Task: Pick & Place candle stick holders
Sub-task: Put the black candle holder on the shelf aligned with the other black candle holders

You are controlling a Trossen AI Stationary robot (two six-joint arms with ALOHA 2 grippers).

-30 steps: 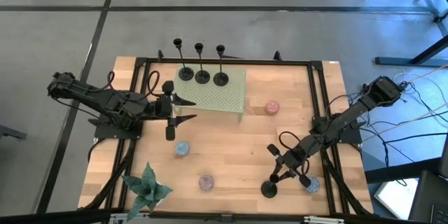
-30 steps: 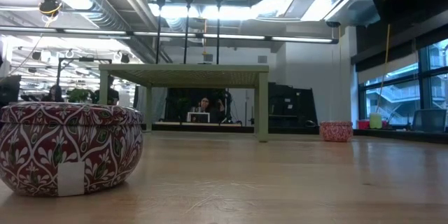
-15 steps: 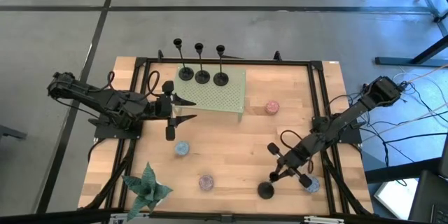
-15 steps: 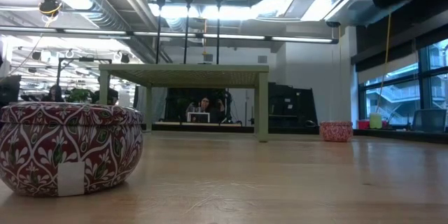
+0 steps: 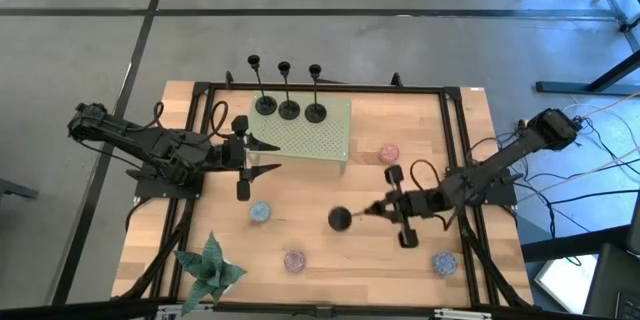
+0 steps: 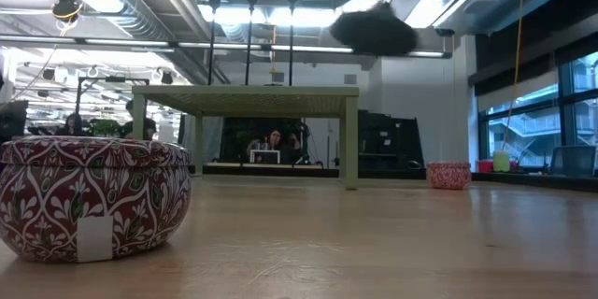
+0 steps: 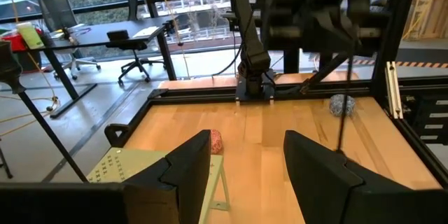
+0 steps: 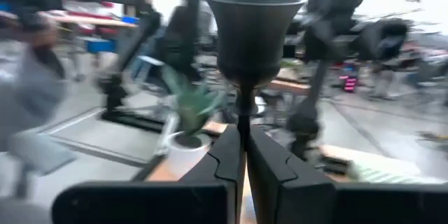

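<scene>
Three black candle stick holders stand by their round bases on a green perforated stand at the table's far middle; the low view shows their stems. A fourth holder hangs over the table's middle, with my right gripper shut on it. Its cup rises above the fingers, and its base shows high above the tabletop. My left gripper waits open beside the stand's left near corner, nothing between its fingers. My right gripper pinches the holder's thin stem between its two fingers, just below the cup. The fingers lie about level, come from the table's right side and cross the stem. The holder stands upright in the hold, base lifted clear of the table.
Small patterned tins lie about the wood: a red one right of the stand, a blue one, a purple one and another blue one near the front. A green plant sits at the near left corner.
My right gripper has risen from the table's near right and swung toward the middle, rolling and levelling out. The holder, whose base stood on the wood there, has come up with it and now hangs clear of the table.
</scene>
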